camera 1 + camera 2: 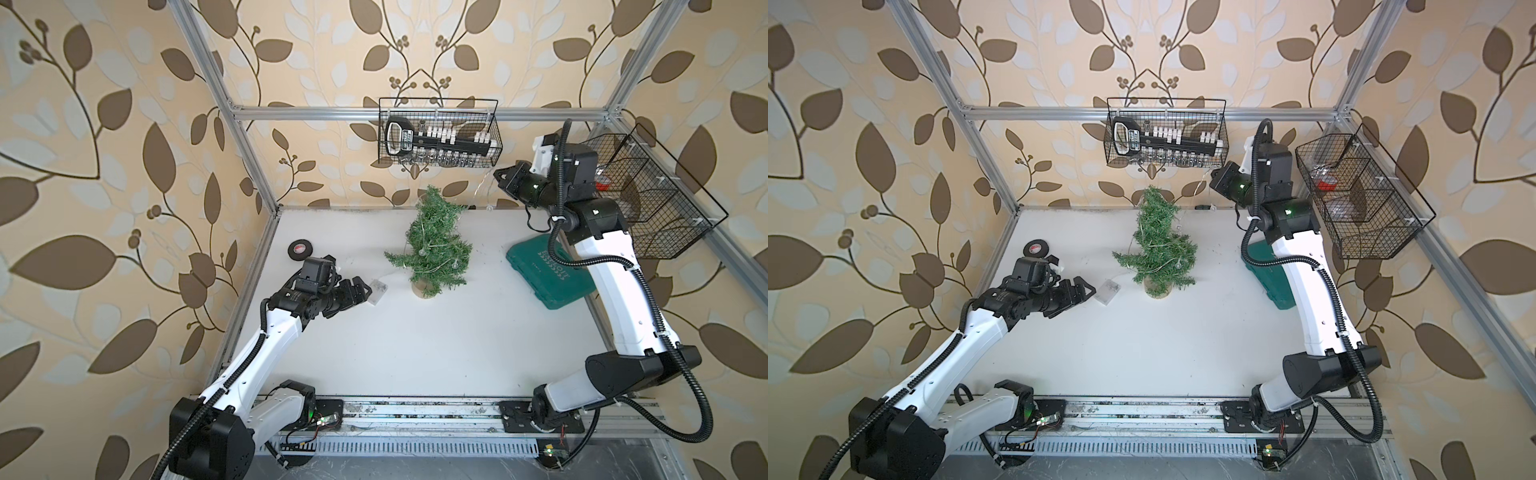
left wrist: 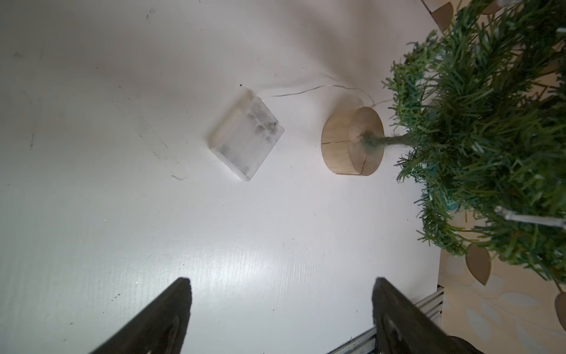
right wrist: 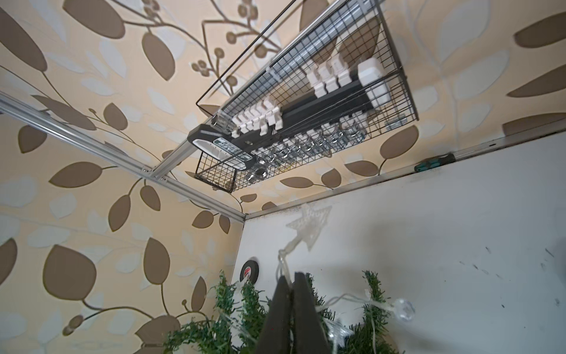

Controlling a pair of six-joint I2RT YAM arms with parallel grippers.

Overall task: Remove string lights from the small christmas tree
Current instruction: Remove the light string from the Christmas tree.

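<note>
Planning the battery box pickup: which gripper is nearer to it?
Left. The left gripper is open just short of the battery box; the right gripper is raised beyond the tree, shut on the string lights.

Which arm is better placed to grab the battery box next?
Left. The open left gripper faces the box; the right gripper, high near the tree, is shut on the lights.

A robot laboratory cell dressed as a home is shown: a white table [image 1: 415, 340] is enclosed by an aluminium frame [image 1: 332, 113] backed with leaf-patterned wallpaper [image 1: 104, 174], a wire basket [image 1: 438, 99] is hung from it, and two arms are bolted to a rail [image 1: 415, 411] along the table's near edge.
</note>
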